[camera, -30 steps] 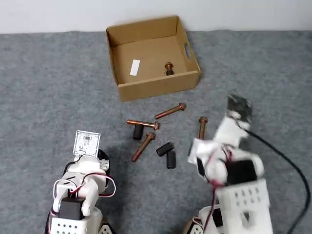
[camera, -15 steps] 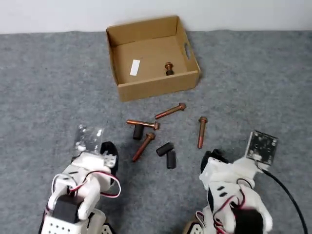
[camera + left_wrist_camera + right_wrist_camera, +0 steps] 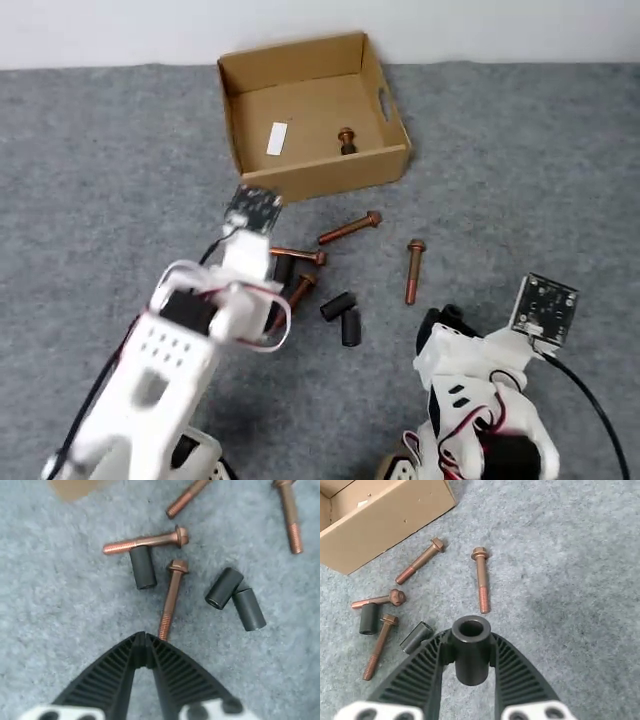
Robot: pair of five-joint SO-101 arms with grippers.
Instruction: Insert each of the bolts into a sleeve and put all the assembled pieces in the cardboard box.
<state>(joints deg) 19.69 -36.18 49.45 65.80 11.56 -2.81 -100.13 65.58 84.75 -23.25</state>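
My left gripper (image 3: 145,637) is shut and empty, its tips just short of the threaded end of a copper bolt (image 3: 171,600) on the grey carpet. Beside that bolt lie a black sleeve (image 3: 142,567) touching a second bolt (image 3: 145,541), and two more sleeves (image 3: 223,587) (image 3: 248,610) lying together. My right gripper (image 3: 471,652) is shut on another black sleeve (image 3: 471,645), held bore-up back from the pile, near the front right (image 3: 445,322). The cardboard box (image 3: 395,120) at the back holds one assembled piece (image 3: 346,140).
Two further loose bolts (image 3: 350,227) (image 3: 413,270) lie between the box and the right arm. A white label (image 3: 277,138) lies on the box floor. The left arm (image 3: 215,300) stretches over the left part of the pile. Open carpet lies to both sides.
The left arm swung forward from the front edge and now reaches over the bolts. The right arm drew back from the pile a second ago and has since held still with its sleeve.
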